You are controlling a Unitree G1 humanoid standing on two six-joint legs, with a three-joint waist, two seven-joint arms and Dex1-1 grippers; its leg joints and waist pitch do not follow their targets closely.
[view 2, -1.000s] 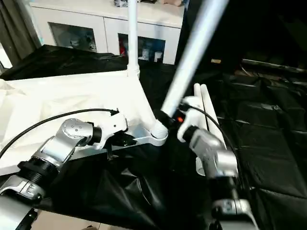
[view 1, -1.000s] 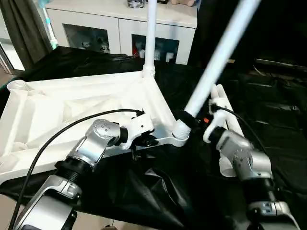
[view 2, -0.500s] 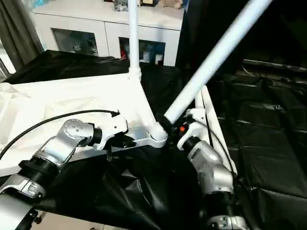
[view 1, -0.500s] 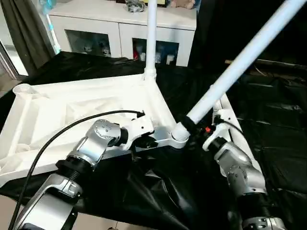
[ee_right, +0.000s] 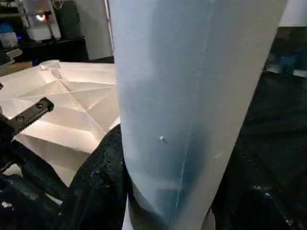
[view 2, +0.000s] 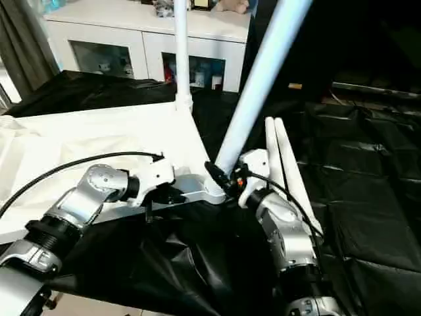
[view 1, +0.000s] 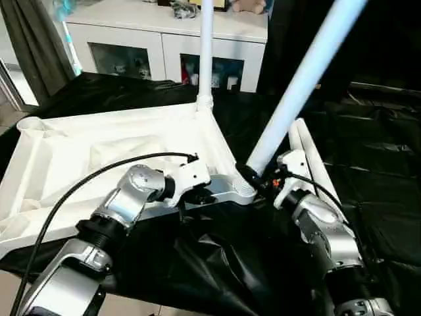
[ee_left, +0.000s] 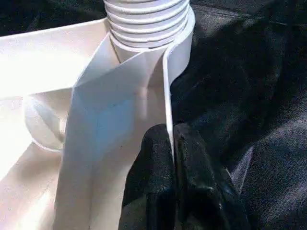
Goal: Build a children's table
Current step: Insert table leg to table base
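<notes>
The white tabletop (view 1: 99, 148) lies ribbed side up on the black sheeting. One white leg (view 1: 206, 52) stands upright in its far corner socket. A second leg (view 1: 299, 79) leans up to the right, its lower end at the near right corner socket (view 1: 242, 189). My right gripper (view 1: 258, 179) is shut on this leg just above the socket, and black fingers (ee_right: 98, 184) flank the tube (ee_right: 192, 96). My left gripper (view 1: 197, 195) is shut on the tabletop's near rim beside that corner. Its fingertips (ee_left: 158, 158) pinch the thin wall below the leg's threaded end (ee_left: 146, 24).
Two more white legs (view 1: 309, 158) lie side by side on the black sheet right of the tabletop. A white cabinet (view 1: 164, 46) with glass doors stands behind the big table. A black cable (view 1: 85, 184) arcs over my left forearm.
The held leg leaned further over to the right half a second ago and now stands steeper, its lower end closer in at the corner socket. My left gripper kept its hold on the rim.
</notes>
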